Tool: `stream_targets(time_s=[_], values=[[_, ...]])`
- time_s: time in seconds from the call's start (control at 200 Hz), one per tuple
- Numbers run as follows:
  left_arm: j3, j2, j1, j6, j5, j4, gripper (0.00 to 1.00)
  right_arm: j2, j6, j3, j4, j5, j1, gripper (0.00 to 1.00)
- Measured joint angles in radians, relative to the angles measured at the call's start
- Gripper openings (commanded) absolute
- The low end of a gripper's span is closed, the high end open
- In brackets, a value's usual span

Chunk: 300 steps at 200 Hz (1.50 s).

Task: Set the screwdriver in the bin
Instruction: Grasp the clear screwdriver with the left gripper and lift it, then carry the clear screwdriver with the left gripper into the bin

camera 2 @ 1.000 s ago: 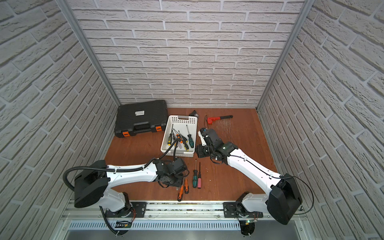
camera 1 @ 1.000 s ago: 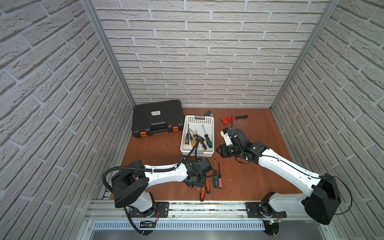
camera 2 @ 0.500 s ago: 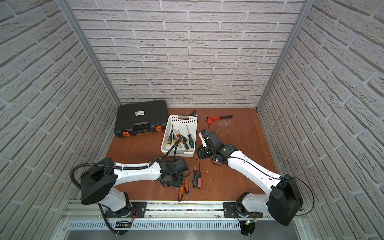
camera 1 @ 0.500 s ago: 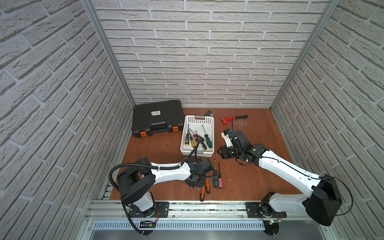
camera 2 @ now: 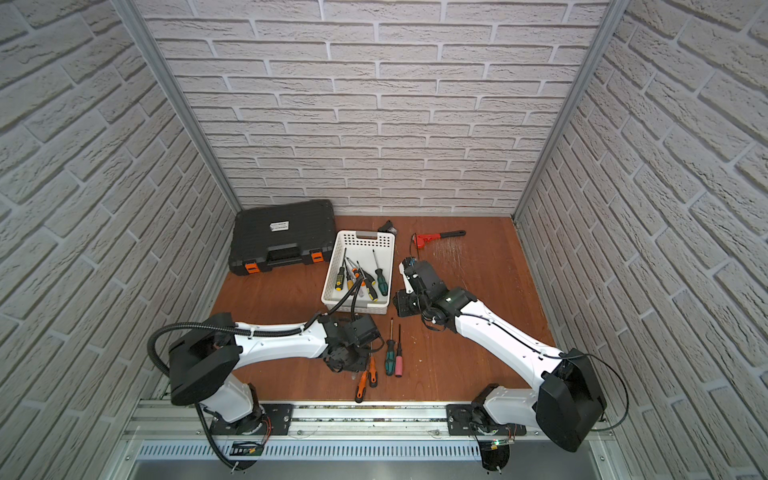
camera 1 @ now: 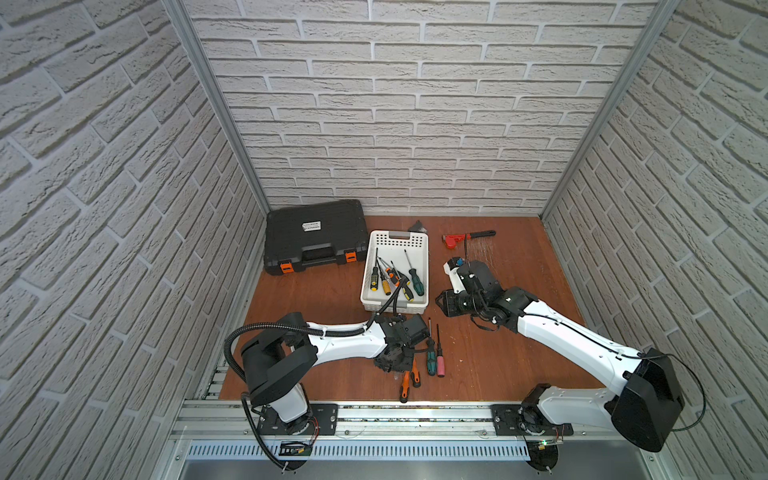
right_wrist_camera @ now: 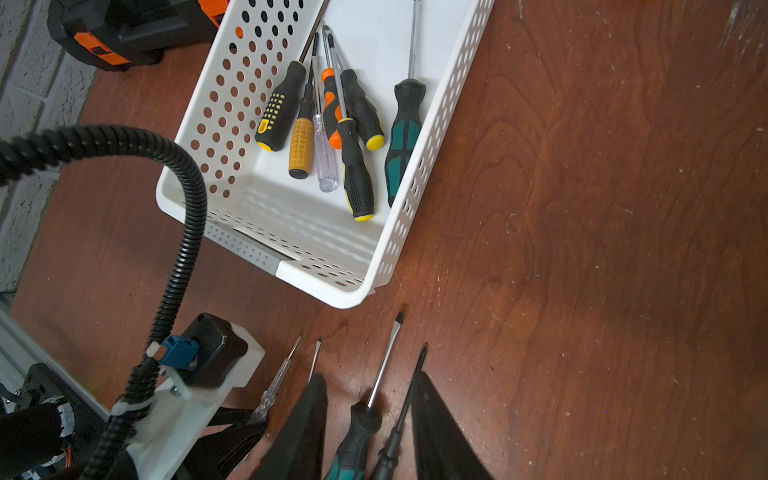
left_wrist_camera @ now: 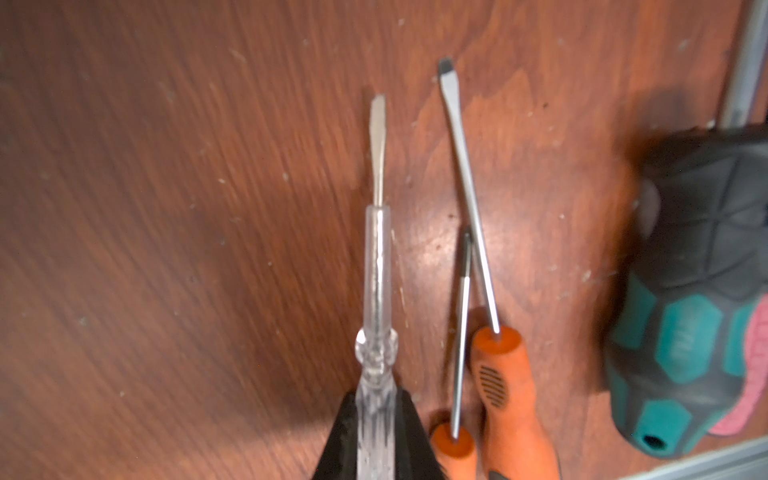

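My left gripper point(left_wrist_camera: 376, 399) is shut on the clear handle of a flat-blade screwdriver point(left_wrist_camera: 376, 286), low over the table near the front edge. In both top views this gripper point(camera 1: 395, 365) point(camera 2: 347, 363) hides the screwdriver. The white bin point(camera 1: 426, 270) point(camera 2: 332, 266) point(right_wrist_camera: 436, 124) stands behind it and holds several screwdrivers. My right gripper point(right_wrist_camera: 370, 376) is open and holds nothing. It hovers by the bin's front right corner point(camera 1: 444, 303) point(camera 2: 401, 305).
Loose on the table beside the left gripper lie a green screwdriver point(camera 1: 430, 361) point(camera 2: 389, 359), a pink one point(camera 1: 440, 363) and two orange ones point(camera 1: 405, 384) point(left_wrist_camera: 511, 395). A black case point(camera 1: 316, 237) stands back left. A red tool point(camera 1: 457, 240) lies back right.
My left gripper has closed on the clear screwdriver, and its arm has shifted a little to the right. The right arm has hardly moved.
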Motion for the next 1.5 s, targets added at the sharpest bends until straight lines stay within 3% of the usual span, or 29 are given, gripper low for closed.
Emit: stream_targets(time_s=[0.165, 0.53, 0.6, 0.695, 0.805, 0.945, 1.16, 1.5], values=[[0.01, -0.069, 0.005, 0.003, -0.043, -0.107, 0.08, 0.0, 0.0, 0.0, 0.003, 0.008, 0.0, 0.35], [-0.027, -0.518, 0.025, -0.113, -0.073, -0.342, 0.06, 0.0, -0.019, 0.092, -0.008, 0.043, 0.0, 0.35], [-0.008, -0.584, 0.066, -0.109, -0.085, -0.38, 0.06, 0.001, -0.028, 0.116, -0.006, 0.046, 0.0, 0.35], [0.069, -0.597, 0.187, -0.051, -0.082, -0.389, 0.06, 0.018, -0.032, 0.138, -0.002, 0.043, 0.0, 0.34], [0.19, -0.518, 0.354, 0.055, -0.04, -0.315, 0.06, 0.059, -0.033, 0.148, 0.016, 0.027, 0.0, 0.34], [0.408, -0.266, 0.49, 0.194, 0.019, -0.242, 0.04, 0.09, -0.046, 0.169, 0.007, 0.01, 0.0, 0.34], [0.632, 0.083, 0.56, 0.351, 0.06, -0.23, 0.05, 0.083, -0.073, 0.198, 0.009, 0.005, 0.0, 0.35], [0.719, 0.397, 0.618, 0.429, 0.102, -0.2, 0.06, 0.082, -0.076, 0.145, -0.001, -0.011, 0.0, 0.35]])
